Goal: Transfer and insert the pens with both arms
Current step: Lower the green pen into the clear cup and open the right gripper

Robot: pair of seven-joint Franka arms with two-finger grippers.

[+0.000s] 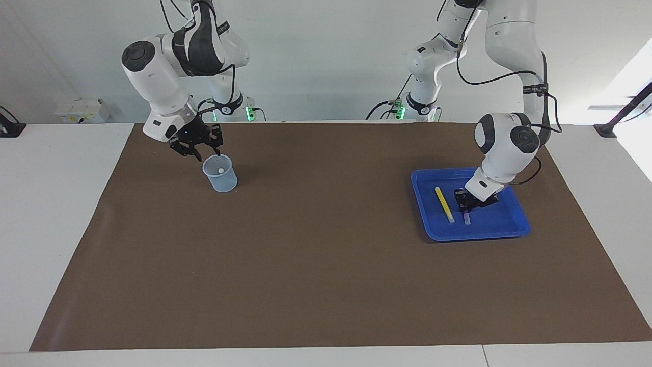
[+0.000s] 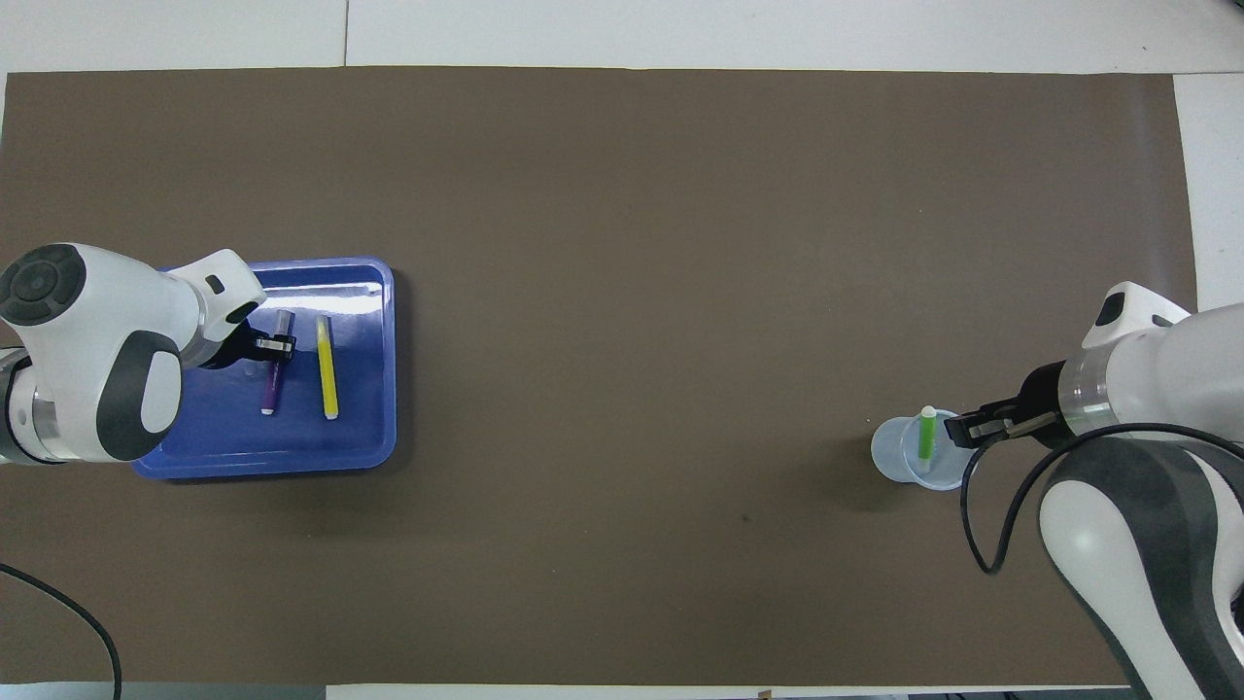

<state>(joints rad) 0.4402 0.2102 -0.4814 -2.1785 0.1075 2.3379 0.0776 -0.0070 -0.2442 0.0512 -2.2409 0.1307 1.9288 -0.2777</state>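
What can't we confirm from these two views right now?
- Purple pen: the part under the left gripper is covered by the fingers in both views, so whether it is lifted off the tray is unclear.
- Green pen: facing view shows only its pale tip through the cup; where its lower end rests is hidden.
- Right gripper: overhead view shows it side-on, so its opening is unreadable there.

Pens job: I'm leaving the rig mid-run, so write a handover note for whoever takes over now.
Left gripper: shut on the purple pen in the blue tray.
Right gripper: open, beside the cup, holding nothing.
Done: green pen stands in the cup.
Left: purple pen to lift, hand over and insert; then the yellow pen, which lies in the tray.
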